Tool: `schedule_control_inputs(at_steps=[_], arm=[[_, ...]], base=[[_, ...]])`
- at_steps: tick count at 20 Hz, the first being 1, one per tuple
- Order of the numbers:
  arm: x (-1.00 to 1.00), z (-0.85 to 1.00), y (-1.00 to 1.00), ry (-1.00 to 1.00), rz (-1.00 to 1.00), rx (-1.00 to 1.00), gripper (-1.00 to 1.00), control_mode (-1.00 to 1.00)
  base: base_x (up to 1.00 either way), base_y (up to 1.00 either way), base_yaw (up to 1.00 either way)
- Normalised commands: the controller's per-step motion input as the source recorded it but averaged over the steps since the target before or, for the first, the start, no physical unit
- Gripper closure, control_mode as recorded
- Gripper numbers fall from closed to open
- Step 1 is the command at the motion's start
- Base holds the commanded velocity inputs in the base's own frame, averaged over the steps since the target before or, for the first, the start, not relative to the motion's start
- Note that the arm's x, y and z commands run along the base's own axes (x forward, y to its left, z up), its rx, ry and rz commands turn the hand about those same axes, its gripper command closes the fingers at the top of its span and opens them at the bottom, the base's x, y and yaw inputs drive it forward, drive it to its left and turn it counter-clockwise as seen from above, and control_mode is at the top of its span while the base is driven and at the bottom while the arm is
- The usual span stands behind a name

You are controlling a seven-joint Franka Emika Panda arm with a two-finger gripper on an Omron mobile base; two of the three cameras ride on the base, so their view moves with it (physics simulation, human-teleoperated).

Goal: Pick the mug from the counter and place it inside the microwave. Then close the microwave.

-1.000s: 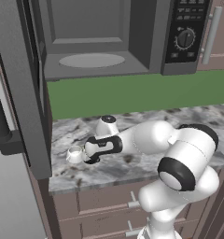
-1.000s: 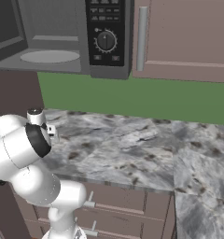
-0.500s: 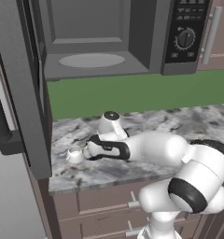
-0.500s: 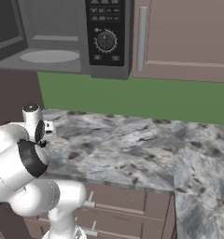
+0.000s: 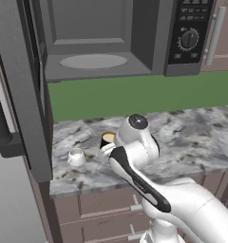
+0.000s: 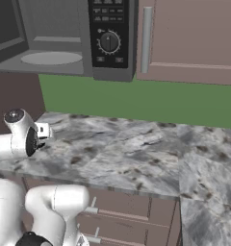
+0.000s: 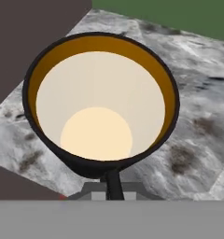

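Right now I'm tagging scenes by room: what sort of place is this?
A rendered kitchen: an open microwave above a marbled counter, brown drawers below, and a mug.

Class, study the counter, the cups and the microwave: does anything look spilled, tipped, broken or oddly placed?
Nothing stands out. The mug is upright and empty, the white cup stands upright on the counter, and the microwave door hangs open.

Changes since the earlier frames:
- Arm: forearm swung from lying across the counter [image 5: 192,137] toward the left to rising steeply from lower right; wrist now higher and more central over the slab.
- Gripper [image 5: 106,148]: shifted right, away from the white cup [image 5: 76,157], which now stands apart from it.
- Mug [image 5: 107,138]: now visible at the gripper, tan interior showing.
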Motion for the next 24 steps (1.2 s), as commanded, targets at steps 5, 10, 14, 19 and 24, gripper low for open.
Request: schedule_control_inputs(at_steps=[5, 10, 14, 19, 24], arm=[[-0.75, 0.90, 0.00, -0.13, -0.25, 0.05, 1.00, -1.00], [-0.34, 1.00, -0.09, -0.01, -0.26, 0.04, 1.00, -1.00], [-0.19, 1.00, -0.37, 0.00, -0.19, 0.04, 1.00, -1.00], [-0.24, 0.94, -0.34, 0.09, -0.05, 0.06, 1.00, -1.00], [-0.29, 0.52, -0.18, 0.11, 0.01, 0.04, 1.00, -1.00]], base=[[0.00, 0.00, 0.00], [0.00, 0.00, 0.00], [0.00, 0.00, 0.00], [0.00, 0.00, 0.00], [0.00, 0.00, 0.00]])
